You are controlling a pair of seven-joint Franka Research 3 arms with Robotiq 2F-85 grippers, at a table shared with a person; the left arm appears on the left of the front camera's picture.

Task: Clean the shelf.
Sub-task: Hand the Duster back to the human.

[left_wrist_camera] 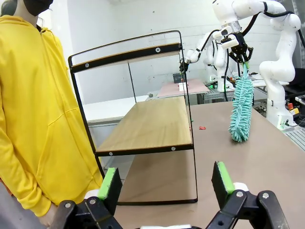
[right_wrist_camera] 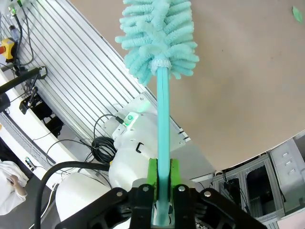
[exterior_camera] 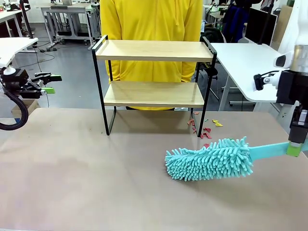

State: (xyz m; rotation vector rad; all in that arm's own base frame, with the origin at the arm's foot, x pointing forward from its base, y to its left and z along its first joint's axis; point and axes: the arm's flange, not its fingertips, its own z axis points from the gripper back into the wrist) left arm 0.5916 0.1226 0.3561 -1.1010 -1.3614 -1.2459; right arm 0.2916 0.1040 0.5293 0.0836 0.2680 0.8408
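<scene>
The shelf (exterior_camera: 153, 50), a two-tier rack of light wood boards on a thin black frame, stands at the table's far middle, both boards bare; the left wrist view shows the shelf (left_wrist_camera: 147, 124) side-on. A teal fluffy duster (exterior_camera: 211, 159) hovers low over the table right of centre, its flat handle held at the far right by my right gripper (exterior_camera: 294, 148). In the right wrist view the gripper (right_wrist_camera: 162, 174) is shut on the duster handle (right_wrist_camera: 162, 124). My left gripper (exterior_camera: 48, 83) hangs open at the far left edge, fingers (left_wrist_camera: 108, 183) apart with nothing between them.
Small red, yellow and green scraps (exterior_camera: 204, 129) lie on the brown table by the shelf's right foot. A person in a yellow hoodie (exterior_camera: 151, 21) stands right behind the shelf. A white table (exterior_camera: 250, 62) stands at the back right.
</scene>
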